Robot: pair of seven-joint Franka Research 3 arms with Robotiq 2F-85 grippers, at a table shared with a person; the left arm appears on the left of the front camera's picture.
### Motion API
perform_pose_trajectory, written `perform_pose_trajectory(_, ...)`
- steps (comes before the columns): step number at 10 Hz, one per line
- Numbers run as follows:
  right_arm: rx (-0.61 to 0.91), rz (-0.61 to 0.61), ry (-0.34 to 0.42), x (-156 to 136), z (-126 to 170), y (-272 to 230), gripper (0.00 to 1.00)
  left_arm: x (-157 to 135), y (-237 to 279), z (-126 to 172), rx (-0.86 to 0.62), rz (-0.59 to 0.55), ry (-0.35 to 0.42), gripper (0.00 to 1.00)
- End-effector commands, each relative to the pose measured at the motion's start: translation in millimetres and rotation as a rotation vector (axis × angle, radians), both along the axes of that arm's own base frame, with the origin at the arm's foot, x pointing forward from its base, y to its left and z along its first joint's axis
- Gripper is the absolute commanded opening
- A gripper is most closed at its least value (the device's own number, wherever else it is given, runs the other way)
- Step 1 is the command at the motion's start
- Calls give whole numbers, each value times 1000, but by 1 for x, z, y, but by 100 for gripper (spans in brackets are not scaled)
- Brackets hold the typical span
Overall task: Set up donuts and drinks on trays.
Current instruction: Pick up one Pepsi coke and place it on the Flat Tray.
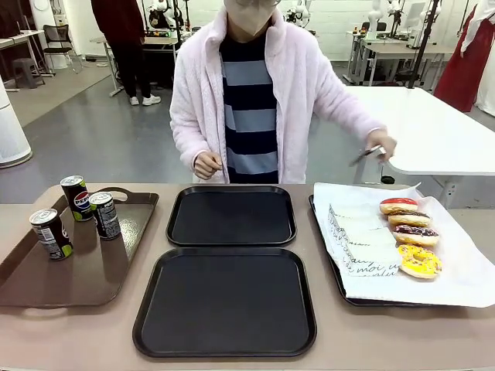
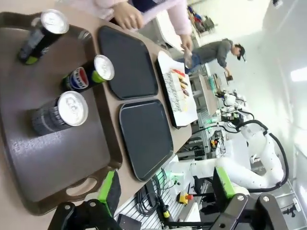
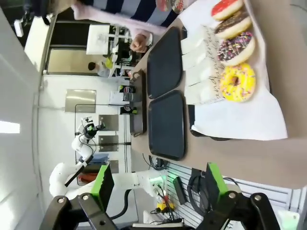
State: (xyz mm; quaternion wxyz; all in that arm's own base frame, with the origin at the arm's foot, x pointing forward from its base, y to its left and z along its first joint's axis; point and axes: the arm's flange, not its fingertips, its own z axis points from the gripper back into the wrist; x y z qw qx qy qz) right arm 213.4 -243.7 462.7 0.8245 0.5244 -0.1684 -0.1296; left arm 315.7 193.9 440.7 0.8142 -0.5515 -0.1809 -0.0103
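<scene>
Nothing had yet been set out. The two matte black square plastic trays with raised rims lay bare: the near tray [image 1: 225, 301] and, just beyond it, the far tray [image 1: 231, 216]. Left of the near tray, three slim dark soda cans [image 1: 104, 216] with silver tops stood upright on a glossy brown tray [image 1: 77, 267] with handle cutouts. Right of the near tray, four iced ring donuts [image 1: 414, 234], red, chocolate, sprinkled and yellow, lay in a row on a white paper-lined tray [image 1: 337, 282], beside flat white paper boxes [image 1: 360, 243] with black script. Beyond those, the person's hand [image 1: 380, 147] held what looked like metal tongs [image 1: 365, 154]. The left gripper [image 2: 165, 182] and the right gripper [image 3: 158, 184] were both spread wide and empty, well apart from the near tray. By my judgement the whole job was left: every donut and can had to be moved.
</scene>
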Motion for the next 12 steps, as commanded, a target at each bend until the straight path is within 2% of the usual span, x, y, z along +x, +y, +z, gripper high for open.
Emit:
perform_pose_trajectory(1,-19,4,14,2,5,-1,100,1,6,3,61,-14,15,100)
perform_pose_trajectory(2,0,0,0,0,0,0,100,0,-1,7,105,-45,10,100)
perform_pose_trajectory(3,0,0,0,0,0,0,100,0,6,0,17,8,11,100)
perform_pose_trajectory(12,0,0,0,0,0,0,100,0,6,0,17,8,11,100)
